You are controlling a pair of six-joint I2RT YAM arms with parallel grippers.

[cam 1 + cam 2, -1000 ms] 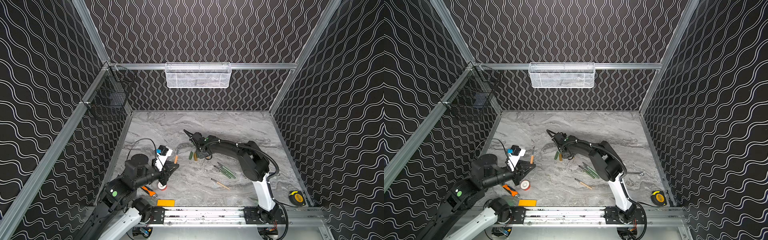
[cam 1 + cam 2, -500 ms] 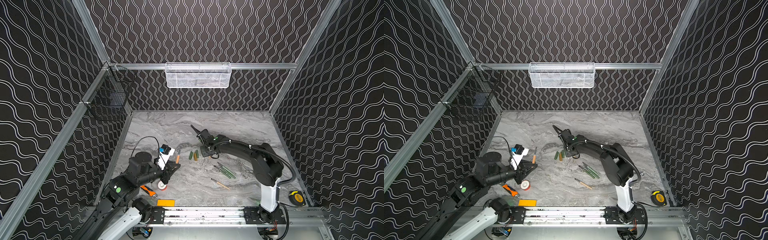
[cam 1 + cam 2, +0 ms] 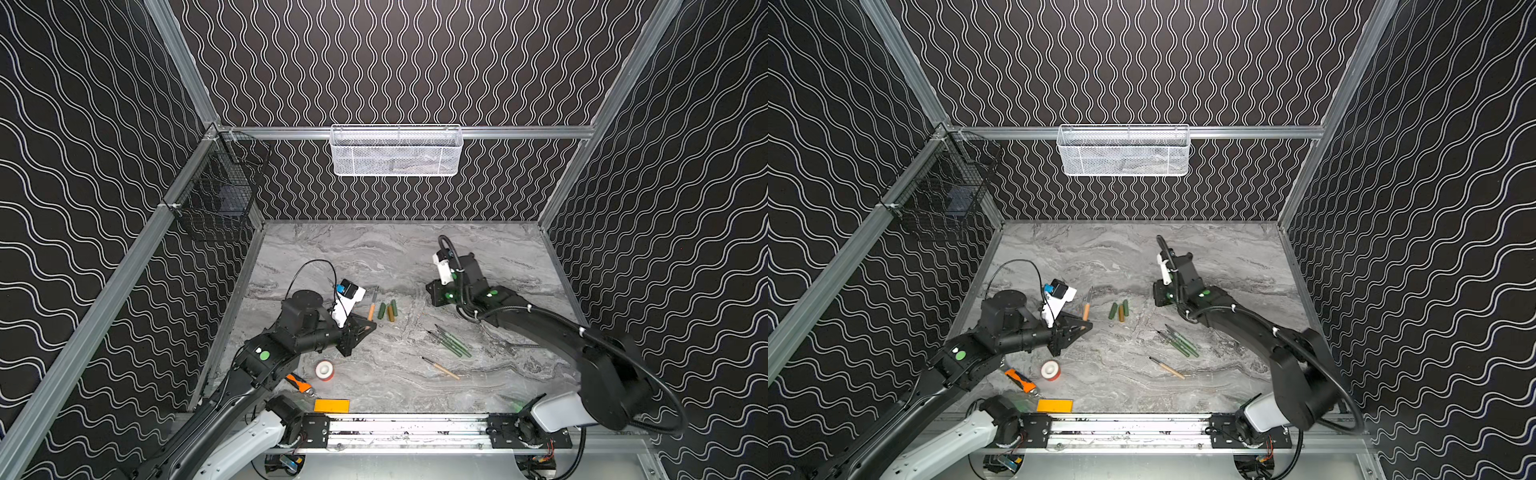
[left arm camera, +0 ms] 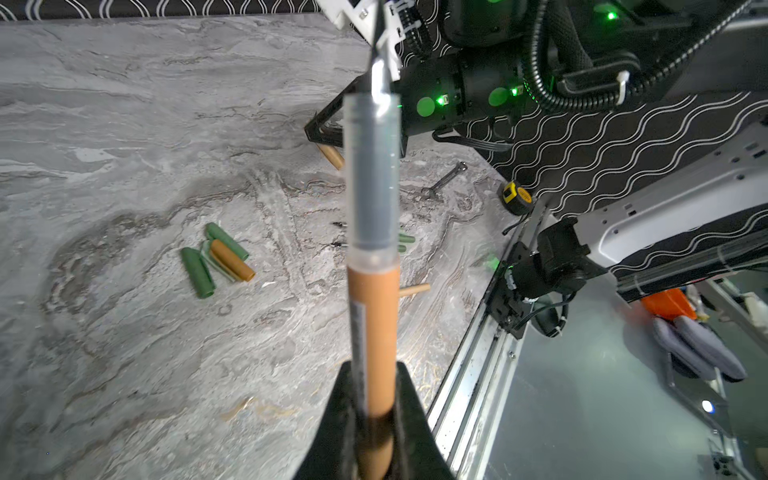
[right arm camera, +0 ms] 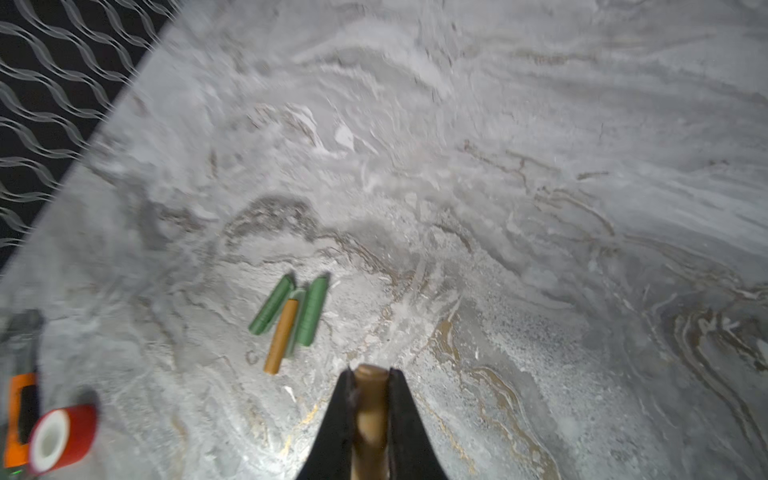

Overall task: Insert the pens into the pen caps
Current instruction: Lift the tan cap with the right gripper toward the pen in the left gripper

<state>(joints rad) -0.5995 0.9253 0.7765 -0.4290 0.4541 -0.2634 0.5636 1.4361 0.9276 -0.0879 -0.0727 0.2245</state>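
Pen (image 3: 372, 306) points toward back wall (image 3: 395, 62).

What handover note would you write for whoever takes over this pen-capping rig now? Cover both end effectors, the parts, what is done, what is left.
Left end effector: shut on an uncapped tan-barrelled pen with a clear grey front.
Right end effector: shut on a short tan plastic cap.
On the grey marbled table: a cluster of green and tan caps, a bunch of thin green pens, one thin tan pen.
Done: no pen capped in view.
Left: join the held pair, then the rest.
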